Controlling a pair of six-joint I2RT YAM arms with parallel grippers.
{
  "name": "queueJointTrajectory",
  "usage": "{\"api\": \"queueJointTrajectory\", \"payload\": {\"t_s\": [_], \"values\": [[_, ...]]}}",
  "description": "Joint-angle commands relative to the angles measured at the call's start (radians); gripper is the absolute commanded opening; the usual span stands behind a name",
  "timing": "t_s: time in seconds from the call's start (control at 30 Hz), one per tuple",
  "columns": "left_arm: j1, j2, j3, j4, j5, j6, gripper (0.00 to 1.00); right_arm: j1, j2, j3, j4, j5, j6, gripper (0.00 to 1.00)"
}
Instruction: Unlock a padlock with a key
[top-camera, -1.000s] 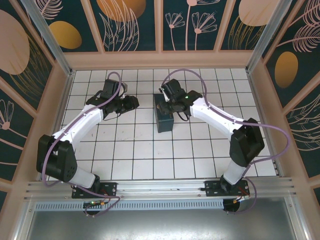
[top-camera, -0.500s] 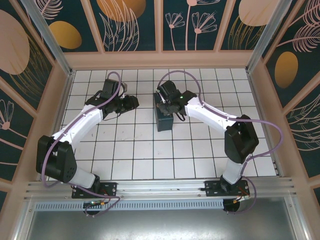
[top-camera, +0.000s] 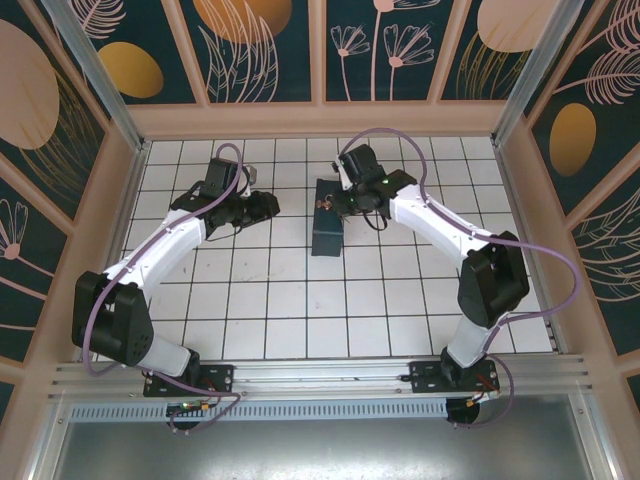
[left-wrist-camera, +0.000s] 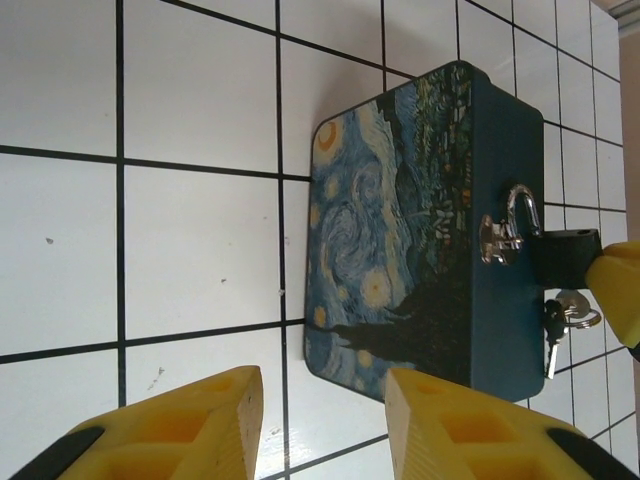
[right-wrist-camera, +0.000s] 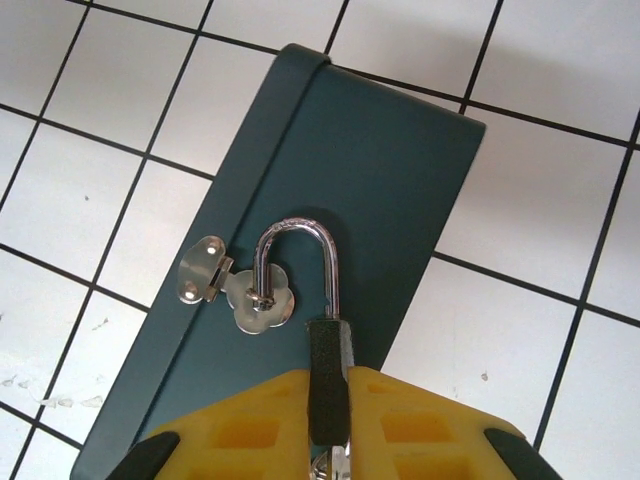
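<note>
From the near edge of the counter (top-camera: 260, 300) the right arm reaches up and bends inward. Its wrist now stands a little farther back and more to the right than a moment ago, when it lay across the box (left-wrist-camera: 400, 230). The box has followed, sliding slightly away and turning a bit. I think this means the pull goes into the box instead of freeing the lock. The right gripper (right-wrist-camera: 328, 390) has its jaws closed tight on the dark body of the padlock (right-wrist-camera: 328, 350). The shackle (right-wrist-camera: 300, 235) of the padlock passes through the hasp (right-wrist-camera: 235, 290) on the side of the box. The key (left-wrist-camera: 552, 345) hangs at the bottom of the padlock, and I cannot tell whether it is turned. The left arm has not moved. The left gripper (left-wrist-camera: 320, 400) hovers beside the box, jaws apart and empty.
</note>
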Motion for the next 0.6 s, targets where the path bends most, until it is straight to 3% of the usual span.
{"api": "queueJointTrajectory", "payload": {"t_s": [0.0,0.27,0.57], "values": [[-0.005,-0.02,0.033,0.013,0.022,0.011,0.38,-0.017,-0.028,-0.016,0.012,-0.07,0.042,0.14],[-0.072,0.007,0.098,0.028,0.052,0.022,0.41,-0.1,-0.092,-0.152,0.186,-0.285,0.211,0.11],[-0.154,0.15,0.162,0.05,0.002,0.074,0.45,-0.099,-0.153,-0.271,0.382,-0.278,0.438,0.08]]}}
